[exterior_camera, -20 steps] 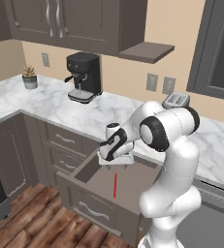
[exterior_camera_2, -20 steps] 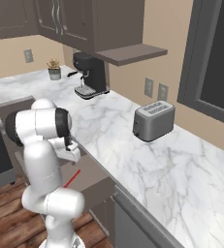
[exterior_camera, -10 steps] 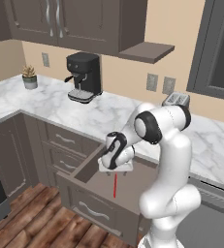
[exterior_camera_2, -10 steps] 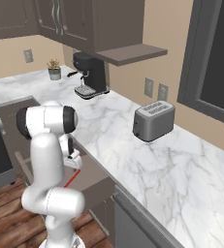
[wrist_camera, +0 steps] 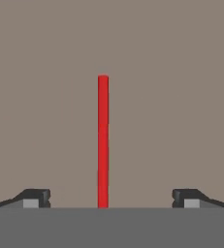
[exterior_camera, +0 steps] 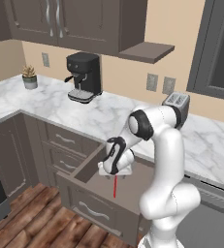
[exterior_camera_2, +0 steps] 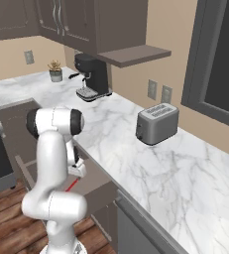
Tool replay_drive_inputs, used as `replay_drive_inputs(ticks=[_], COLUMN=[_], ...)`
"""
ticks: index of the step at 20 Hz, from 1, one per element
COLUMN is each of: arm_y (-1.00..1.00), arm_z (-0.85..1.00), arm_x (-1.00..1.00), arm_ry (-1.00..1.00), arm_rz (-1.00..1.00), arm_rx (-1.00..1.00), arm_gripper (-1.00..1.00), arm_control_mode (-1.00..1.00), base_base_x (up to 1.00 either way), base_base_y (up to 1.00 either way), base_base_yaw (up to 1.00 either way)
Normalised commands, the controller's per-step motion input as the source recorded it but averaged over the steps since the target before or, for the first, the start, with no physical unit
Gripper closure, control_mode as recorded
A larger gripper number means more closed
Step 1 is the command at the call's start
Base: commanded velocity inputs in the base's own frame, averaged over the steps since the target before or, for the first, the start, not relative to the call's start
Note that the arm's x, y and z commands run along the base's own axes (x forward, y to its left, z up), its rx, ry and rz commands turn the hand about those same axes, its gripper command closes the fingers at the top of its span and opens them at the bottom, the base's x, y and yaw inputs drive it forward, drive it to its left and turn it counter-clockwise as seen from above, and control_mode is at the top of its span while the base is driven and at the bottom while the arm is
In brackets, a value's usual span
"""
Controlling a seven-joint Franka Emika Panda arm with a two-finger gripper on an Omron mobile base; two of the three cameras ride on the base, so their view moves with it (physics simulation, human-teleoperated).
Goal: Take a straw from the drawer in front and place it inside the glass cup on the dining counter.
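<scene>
- Since a second ago: hand has dropped from above the drawer rim down into the open drawer [exterior_camera: 91,206]; elbow has swung up and over to follow. Straw, drawer and everything on the worktop sit where they were.
- Gripper [wrist_camera: 111,197] points straight down at the drawer floor, fingers spread fully wide, nothing between them gripped.
- Hand view: straw [wrist_camera: 103,140] runs straight up the middle of the picture, lying flat on the plain brown drawer floor. One fingertip [wrist_camera: 36,197] sits well to its left, the other well to its right; neither touches it.
- Near end of the straw goes out of sight at the bottom of the hand view, so I cannot tell how far it reaches under the hand.
- Left base view: gripper [exterior_camera: 114,170] is inside the drawer, red straw [exterior_camera: 115,186] sticking out just below it toward the drawer front.
- Right base view: arm blocks most of the drawer; a short piece of straw [exterior_camera_2: 72,185] shows beside the lower link.
- Drawer is pulled well out, curved silver handle on the front panel facing the wood floor.
- On the marble worktop [exterior_camera: 108,114]: coffee machine [exterior_camera: 84,77] at the back wall, toaster [exterior_camera_2: 157,123] further right, small potted plant [exterior_camera: 29,77] at the far left corner.
</scene>
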Motion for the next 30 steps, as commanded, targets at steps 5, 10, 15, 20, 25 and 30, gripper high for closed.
replay_drive_inputs(ticks=[5, 10, 15, 20, 25, 30], arm_y=[0.00, 0.00, 0.00, 0.00, 0.00, 0.00], arm_z=[-0.33, -0.30, -0.33, -0.37, -0.51, -0.48], arm_x=[0.28, 0.32, 0.28, 0.19, 0.04, -0.32], arm_ry=[0.00, 0.00, 0.00, 0.00, 0.00, 0.00], arm_rz=[0.00, 0.00, 0.00, 0.00, 0.00, 0.00], arm_rx=[0.00, 0.00, 0.00, 0.00, 0.00, 0.00], arm_gripper=[-1.00, -1.00, -1.00, -1.00, 1.00, 1.00], arm_control_mode=[-1.00, -1.00, -1.00, -1.00, -1.00, -1.00], base_base_x=[0.00, 0.00, 0.00, 0.00, 0.00, 0.00], base_base_y=[0.00, 0.00, 0.00, 0.00, 0.00, 0.00], base_base_yaw=[0.00, 0.00, 0.00, 0.00, 0.00, 0.00])
